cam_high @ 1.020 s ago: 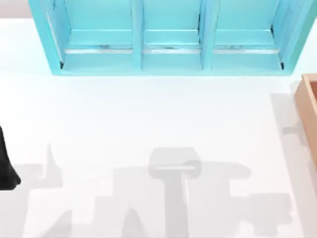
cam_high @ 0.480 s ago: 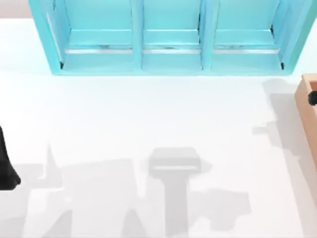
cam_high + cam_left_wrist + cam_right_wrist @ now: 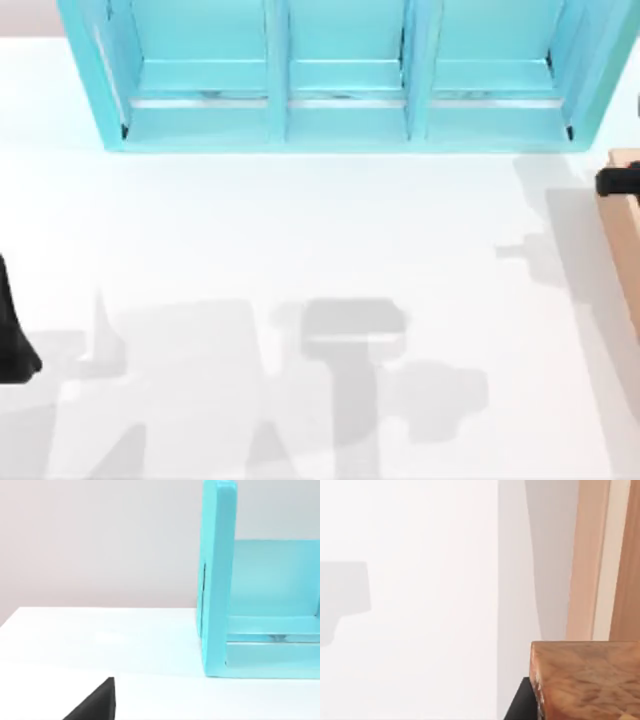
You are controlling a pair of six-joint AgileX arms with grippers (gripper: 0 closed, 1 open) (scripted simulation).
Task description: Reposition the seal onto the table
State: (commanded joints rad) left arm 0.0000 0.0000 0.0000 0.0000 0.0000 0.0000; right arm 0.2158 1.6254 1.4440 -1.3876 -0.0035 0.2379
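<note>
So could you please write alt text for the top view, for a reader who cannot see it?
A glossy white table crossed by grey shadows, with a turquoise shelf unit of three compartments along its far edge. A tan wooden box sits at the right edge with a dark part of the right arm over it; the left arm rests at the left edge.

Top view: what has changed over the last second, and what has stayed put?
The right hand has come into sight at the table's right edge, over the wooden box; a second ago it was not there. Its shadow on the table has slid to the left. The left arm stays parked at the left edge; shelf unit and box have not moved.
</note>
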